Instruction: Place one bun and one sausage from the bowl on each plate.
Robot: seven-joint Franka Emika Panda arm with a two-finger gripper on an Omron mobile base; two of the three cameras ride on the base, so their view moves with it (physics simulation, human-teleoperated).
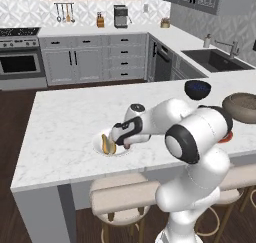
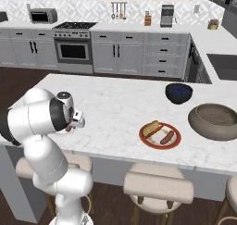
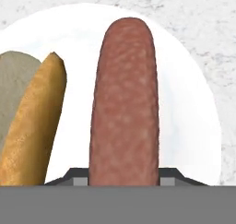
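Two plates carry food on the marble island counter point(image 1: 65, 122). From the left base view the white arm point(image 1: 195, 137) folds over at its elbow and reaches low and sideways, its wrist level and the gripper point(image 1: 118, 143) hanging just over the white plate point(image 1: 100, 148) near the counter's front edge. In the hand view the jaws are pinched on a sausage point(image 3: 124, 103), whose long axis runs straight away from the fingers across the white plate. A bun point(image 3: 34, 126) lies just beside the sausage on that plate, roughly parallel and leaning slightly toward it. Well apart from the white plate, the red-rimmed plate point(image 2: 144, 140) holds a second bun point(image 2: 151, 128) and a second sausage point(image 2: 167, 137), side by side, near a grey-brown bowl point(image 2: 214, 121).
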